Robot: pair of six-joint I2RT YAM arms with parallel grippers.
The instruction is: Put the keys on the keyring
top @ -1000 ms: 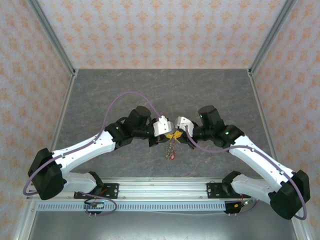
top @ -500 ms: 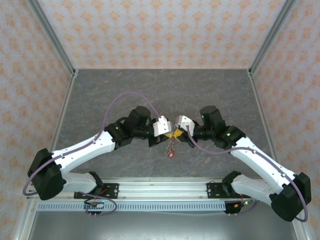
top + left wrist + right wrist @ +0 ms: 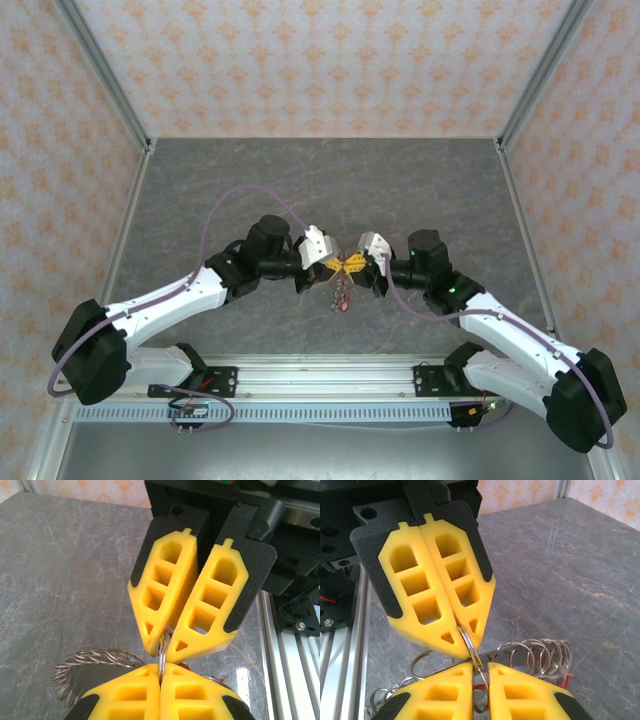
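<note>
Where the pair met tip to tip, we saw the left gripper [image 3: 160, 669] pressed together on the keyring [image 3: 162, 652]. Across the keyring, the right gripper [image 3: 480, 667] showed a slim gap around its wire; we could not tell if it gripped. The keys [image 3: 343, 298] dangled beneath the keyring.
</note>
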